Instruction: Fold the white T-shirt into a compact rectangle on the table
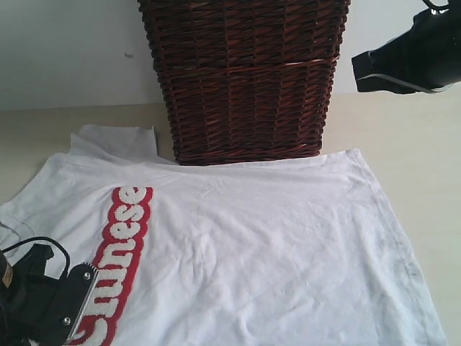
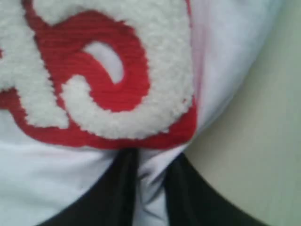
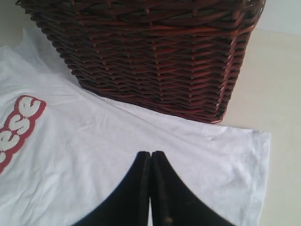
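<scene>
Left wrist view shows the left gripper nearly closed, pinching a ridge of the white short-sleeved cotton T-shirt beside its fuzzy red-outlined lettering. The shirt lies spread on the pale cream table, its far edge at the foot of the dark brown wicker basket. This looks like the grasp for a first fold; next, that edge needs lifting across. The right gripper hovers above the shirt, jaws pressed together, empty.
</scene>
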You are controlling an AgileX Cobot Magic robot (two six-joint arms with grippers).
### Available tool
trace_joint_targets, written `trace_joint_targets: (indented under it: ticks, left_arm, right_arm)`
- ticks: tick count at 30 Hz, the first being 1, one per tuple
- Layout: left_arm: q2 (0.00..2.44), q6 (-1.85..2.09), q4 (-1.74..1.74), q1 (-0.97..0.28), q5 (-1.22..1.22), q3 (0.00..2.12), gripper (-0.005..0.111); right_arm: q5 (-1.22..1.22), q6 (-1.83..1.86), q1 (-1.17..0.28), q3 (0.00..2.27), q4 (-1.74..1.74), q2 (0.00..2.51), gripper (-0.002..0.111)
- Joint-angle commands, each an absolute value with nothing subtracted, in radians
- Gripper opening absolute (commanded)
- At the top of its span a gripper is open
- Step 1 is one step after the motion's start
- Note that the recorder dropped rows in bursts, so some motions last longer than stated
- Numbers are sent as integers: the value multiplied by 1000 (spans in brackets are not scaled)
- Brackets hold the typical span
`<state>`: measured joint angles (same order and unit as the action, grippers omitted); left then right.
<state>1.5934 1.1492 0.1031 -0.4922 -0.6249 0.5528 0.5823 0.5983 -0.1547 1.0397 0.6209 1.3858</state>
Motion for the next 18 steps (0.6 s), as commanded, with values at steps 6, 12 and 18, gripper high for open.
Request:
trace_joint_targets:
  ticks: [6, 12, 18]
  left_arm:
    - [1536, 1158, 72, -494, -848, 670, 0]
    - [1491, 1267, 67, -494, -921, 798, 0]
    - [1564, 1356, 104, -473, -382, 837, 0]
  right_arm:
    - [555, 609, -152, 1036, 625, 1393, 0]
    - [553, 609, -152, 1036, 625, 1393, 0]
    - [552, 609, -152, 1036, 625, 1393, 0]
